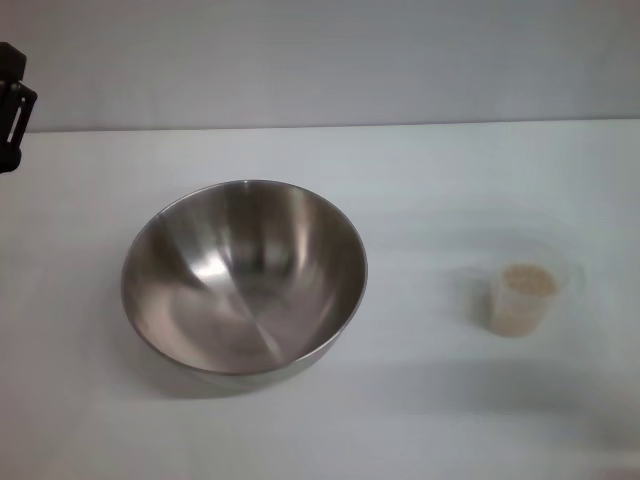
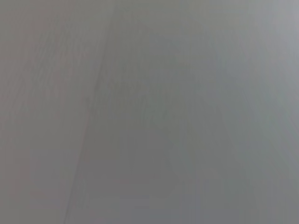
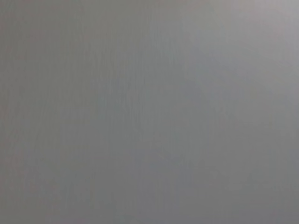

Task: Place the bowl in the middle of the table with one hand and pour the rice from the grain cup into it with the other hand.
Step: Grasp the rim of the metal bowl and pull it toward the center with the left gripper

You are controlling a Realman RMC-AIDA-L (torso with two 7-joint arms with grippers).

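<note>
In the head view a large stainless-steel bowl (image 1: pixel 244 277) stands upright and holds nothing, left of centre on the white table (image 1: pixel 420 180). To its right, well apart from it, stands the small clear grain cup (image 1: pixel 523 297), holding pale beige rice (image 1: pixel 527 281). A black part of my left gripper (image 1: pixel 14 108) shows at the far left edge, raised near the table's far edge and away from the bowl. My right gripper is out of view. Both wrist views show only a plain grey surface.
The table's straight far edge (image 1: pixel 330 126) meets a pale grey wall. Bare tabletop lies between bowl and cup and along the front.
</note>
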